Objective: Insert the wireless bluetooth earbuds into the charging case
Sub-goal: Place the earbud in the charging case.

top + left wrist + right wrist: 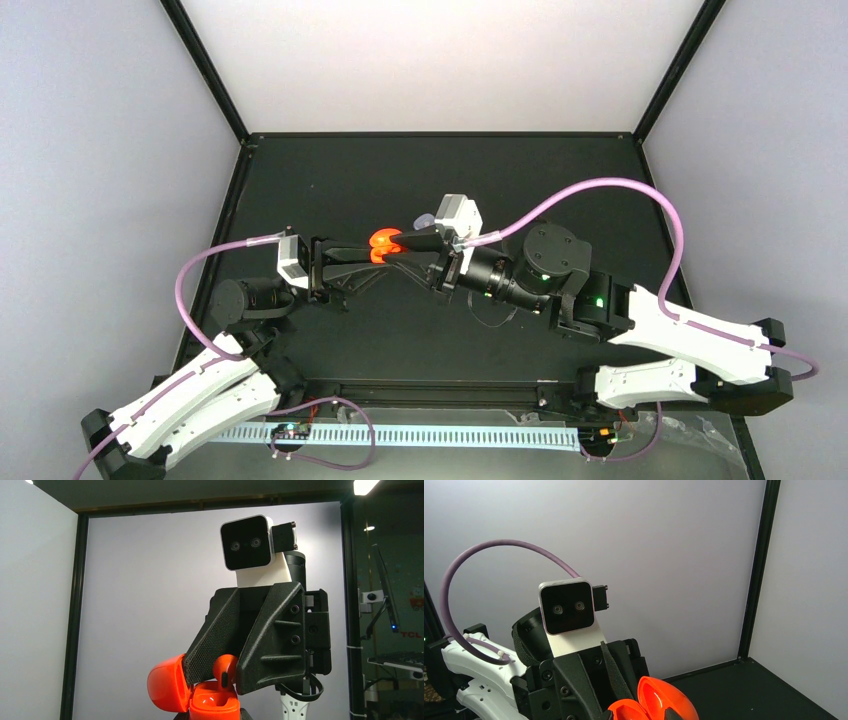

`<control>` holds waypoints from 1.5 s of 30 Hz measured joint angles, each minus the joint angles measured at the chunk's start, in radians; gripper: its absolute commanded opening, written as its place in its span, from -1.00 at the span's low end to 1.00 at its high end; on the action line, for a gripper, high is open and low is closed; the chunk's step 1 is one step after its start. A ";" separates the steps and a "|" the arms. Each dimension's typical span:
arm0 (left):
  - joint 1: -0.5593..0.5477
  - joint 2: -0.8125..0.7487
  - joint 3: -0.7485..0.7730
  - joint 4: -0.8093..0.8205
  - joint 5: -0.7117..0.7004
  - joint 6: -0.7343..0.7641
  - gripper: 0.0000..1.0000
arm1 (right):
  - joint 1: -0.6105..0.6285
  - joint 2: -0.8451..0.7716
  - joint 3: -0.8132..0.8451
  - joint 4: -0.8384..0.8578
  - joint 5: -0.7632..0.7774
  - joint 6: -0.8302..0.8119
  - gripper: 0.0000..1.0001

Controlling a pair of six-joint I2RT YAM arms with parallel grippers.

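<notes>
Both arms met over the worktop (420, 170), a bit left of its centre. The left gripper (378, 253) was closed on the case (215, 706) and held it off the surface, lid (167, 682) swung open toward the far edge. The right gripper (403, 243) was clamped on one red-orange earbud (226, 666), right above the open case, with the lower end close to the well; I could not tell whether it touched. No other earbuds were clearly visible. A small pale purple item (424, 219) lay just beyond the right gripper toward the far edge; too small to identify.

The step in hand looked like seating this earbud. To do it well:
- Keep the left grip steady and the case opening level.
- Line the earbud stem up with the well before lowering, and watch the hook's orientation.
- Go down slowly and straight; the right finger sat close to the lid, so avoid knocking it.
- Release only once the earbud sits flush, then back straight up.

The main risk looked like the earbud tilting and jamming on the rim.
</notes>
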 measured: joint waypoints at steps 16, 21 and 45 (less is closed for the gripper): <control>0.000 0.000 0.000 -0.001 -0.018 -0.002 -0.97 | 0.003 -0.016 0.003 -0.019 -0.011 0.003 0.12; 0.000 0.000 0.000 -0.004 -0.022 -0.002 -0.97 | 0.005 -0.032 0.003 -0.019 -0.011 0.009 0.26; 0.000 -0.003 0.000 -0.007 -0.009 -0.009 -0.97 | -0.017 -0.085 0.002 -0.056 0.100 0.018 0.65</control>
